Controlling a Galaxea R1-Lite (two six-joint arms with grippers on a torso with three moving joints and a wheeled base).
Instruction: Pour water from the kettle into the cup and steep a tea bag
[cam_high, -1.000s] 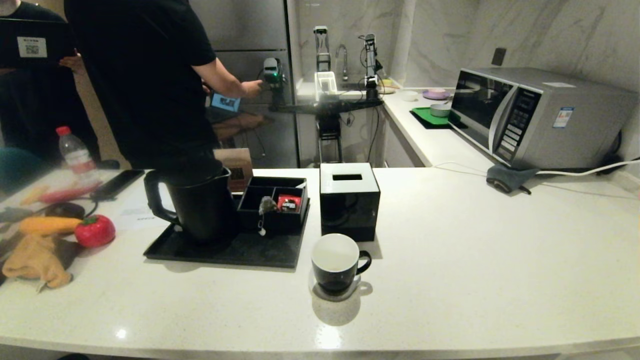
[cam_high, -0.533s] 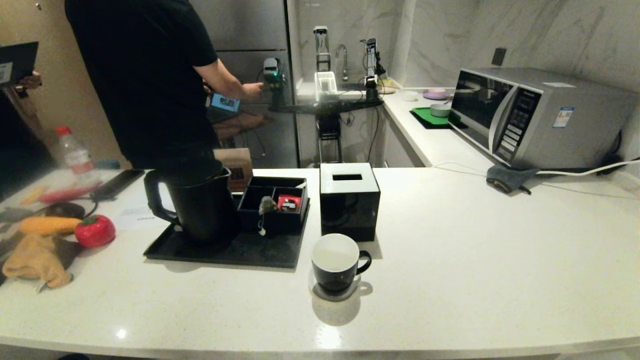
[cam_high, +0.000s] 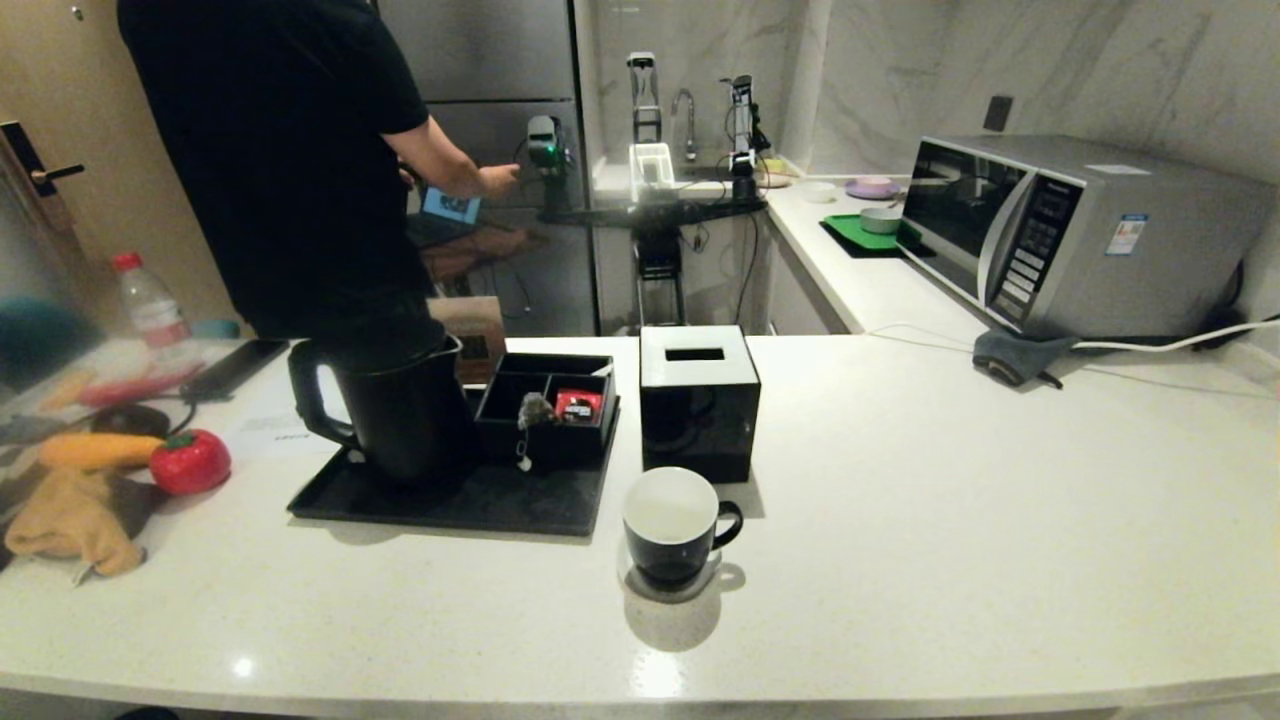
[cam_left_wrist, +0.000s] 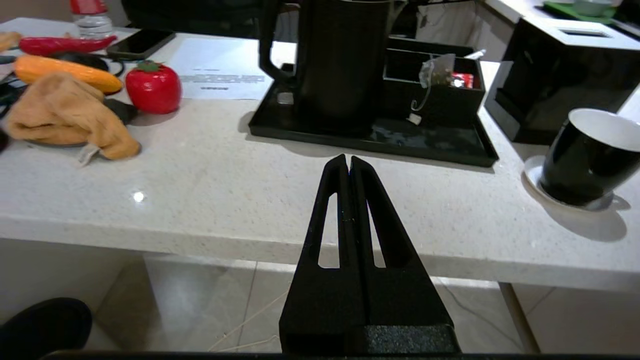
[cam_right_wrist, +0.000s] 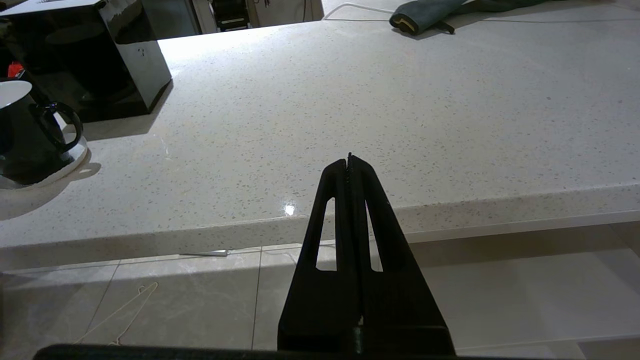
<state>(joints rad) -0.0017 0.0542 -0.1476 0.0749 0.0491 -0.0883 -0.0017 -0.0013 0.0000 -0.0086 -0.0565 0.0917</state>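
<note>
Looking down from the head view, the kettle (cam_high: 400, 405) stands upright on the left part of a black tray (cam_high: 450, 500), handle turned away from the cup (cam_high: 680, 525). Taking the kettle as landmark: a divided black box (cam_high: 545, 405) sits just beside it on the tray, and the tea bag (cam_high: 533, 410) lies in that box with its string over the front wall; a small red packet (cam_high: 578, 405) is next to it. The cup stands off the tray, nearer the robot than the kettle and empty — white inside, no water in it. A glossy black cube box (cam_high: 698, 400) is beyond the cup. Behind the kettle a person in black (cam_high: 290, 150) stands. Compared with a second ago, nothing on the desk (cam_high: 950, 520) has shifted; only the people at the back have moved, one gone from the left edge. Neither arm shows here.

From the left wrist view, the left pincer (cam_left_wrist: 348, 162) is closed and empty, pointing toward the kettle from off the desk's near edge.

From the right wrist view, the right pincer (cam_right_wrist: 349, 160) is also closed, empty, well apart from the kettle — parked.

By my reading, the task has not begun; reaching for the kettle's handle comes first.
</note>
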